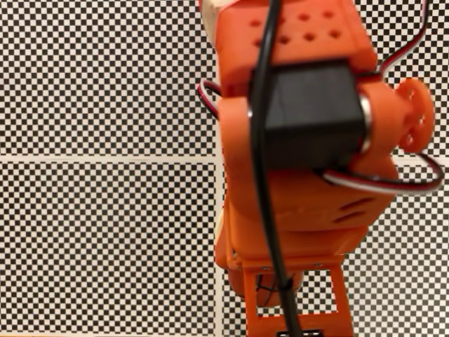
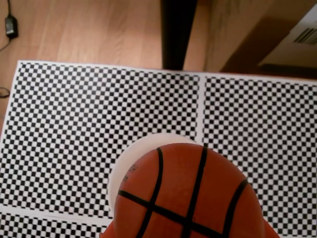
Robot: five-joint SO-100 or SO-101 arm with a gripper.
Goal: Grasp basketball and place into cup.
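Note:
In the wrist view the basketball point(image 2: 185, 193), orange-red with black seams, takes up the lower middle of the picture. My gripper point(image 2: 188, 234) is shut on it, with orange finger parts point(image 2: 108, 231) showing at its lower sides. Behind and below the ball, the cream-white cup point(image 2: 130, 159) shows as a pale curved rim at the ball's upper left. The rest of the cup is hidden by the ball. In the fixed view my orange arm point(image 1: 302, 140) covers the spot, and a pale sliver of the cup point(image 1: 218, 228) peeks out at its left edge.
A black-and-white checkered mat point(image 2: 74, 114) with thin white dividing lines point(image 2: 200, 104) covers the table. Beyond its far edge are wooden floor, a dark post point(image 2: 178, 29), a black plug point(image 2: 10, 25) at far left and a brown cardboard box at right.

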